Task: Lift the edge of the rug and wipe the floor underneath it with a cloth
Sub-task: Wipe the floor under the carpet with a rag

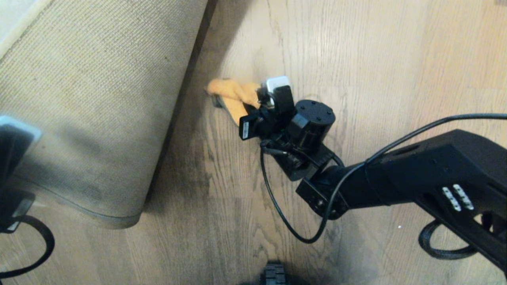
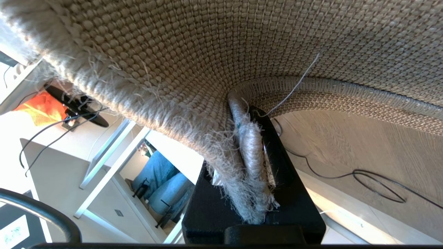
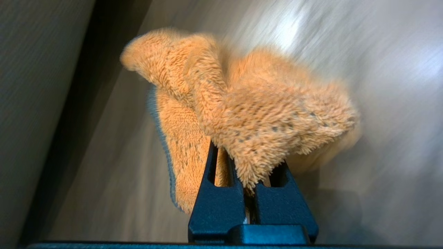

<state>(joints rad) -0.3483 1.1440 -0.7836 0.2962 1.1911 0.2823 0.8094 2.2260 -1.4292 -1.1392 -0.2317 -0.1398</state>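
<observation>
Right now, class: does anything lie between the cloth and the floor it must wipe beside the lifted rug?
Nothing visible does. The right gripper holds the cloth against bare floor beside the rug edge, which the left gripper pinches and holds up, its woven backing turned over, clear of the boards.

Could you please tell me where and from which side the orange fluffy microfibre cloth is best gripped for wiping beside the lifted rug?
Grip the orange fluffy microfibre cloth at its bunched middle fold, coming from the open brown wood-plank floor side, away from the beige woven rug edge. The right tool is shut there now, and loose flaps reach toward the rug.
</observation>
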